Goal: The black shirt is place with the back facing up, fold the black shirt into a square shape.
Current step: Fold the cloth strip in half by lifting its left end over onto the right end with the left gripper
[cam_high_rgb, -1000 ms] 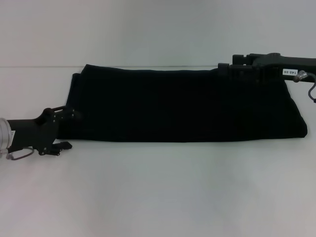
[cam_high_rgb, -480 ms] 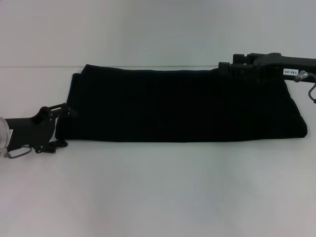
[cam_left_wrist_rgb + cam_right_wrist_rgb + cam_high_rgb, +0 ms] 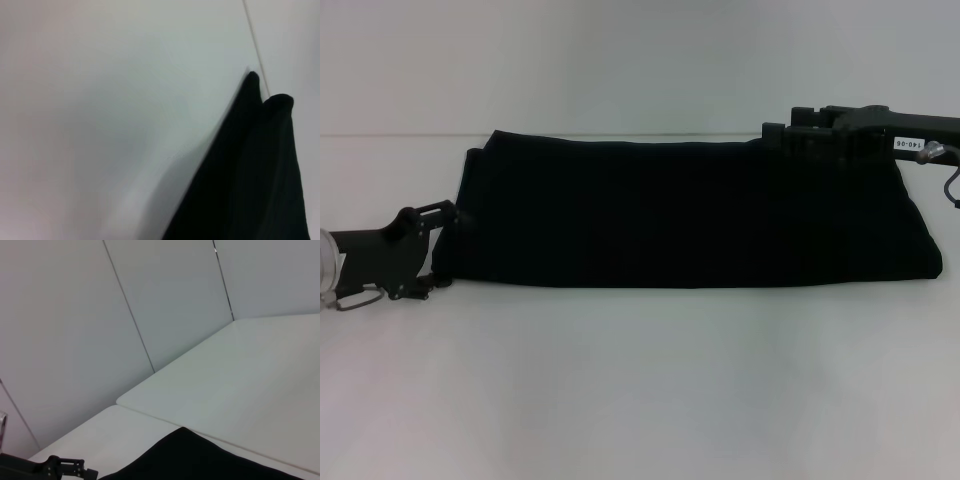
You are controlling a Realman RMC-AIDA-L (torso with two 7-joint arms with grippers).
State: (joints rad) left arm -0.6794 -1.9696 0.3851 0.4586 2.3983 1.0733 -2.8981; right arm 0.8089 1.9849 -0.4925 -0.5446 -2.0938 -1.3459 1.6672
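Note:
The black shirt [image 3: 690, 210] lies on the white table [image 3: 640, 380] as a long band running left to right, plain side up. My left gripper [image 3: 442, 248] is at the band's left end near its front corner, fingers spread and open, nothing between them. My right gripper [image 3: 776, 134] hovers at the shirt's far edge toward the right end, black against black cloth. The left wrist view shows a folded edge of the shirt [image 3: 250, 175]. In the right wrist view the shirt [image 3: 200, 460] shows with the left gripper [image 3: 60, 465] beyond it.
The white table extends well in front of the shirt and to its left. A seam between table panels [image 3: 400, 134] runs along the far side, level with the shirt's far edge. Pale walls [image 3: 100, 315] stand behind.
My left gripper has drawn back to the left and slightly away from the shirt's front corner. The shirt and the right arm have stayed put.

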